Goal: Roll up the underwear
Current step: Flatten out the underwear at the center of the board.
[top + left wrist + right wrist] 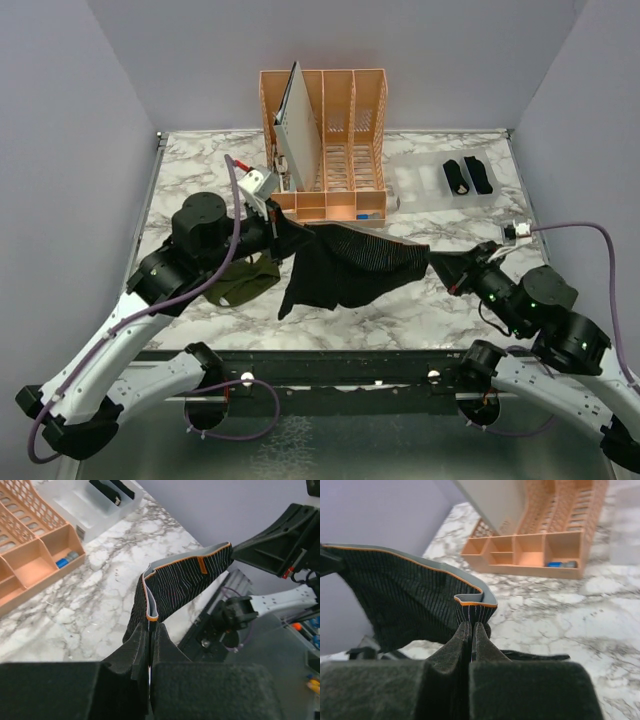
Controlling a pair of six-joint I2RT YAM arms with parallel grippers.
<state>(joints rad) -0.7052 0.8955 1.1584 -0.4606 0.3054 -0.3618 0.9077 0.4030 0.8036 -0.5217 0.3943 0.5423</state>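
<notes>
Together, the left gripper point(273, 222) and right gripper point(442, 268) are each clamping tight on the striped underwear point(350, 260), stretching it between them.

No text, brand or number can be read; the orange tab point(201, 565) on the striped underwear point(185, 582), in front of the organizer point(370, 100), shows no legible lettering.

The left claw point(151, 627) is pinched shut on the grey, orange-edged waistband of the striped briefs point(182, 580). They stretch across to the right claw point(239, 551), above the marble tabletop point(100, 595). At left, a peach organizer point(30, 565) holds a small blue piece point(62, 562). Two black bundles point(105, 491) lie in a clear tray point(75, 504).
</notes>
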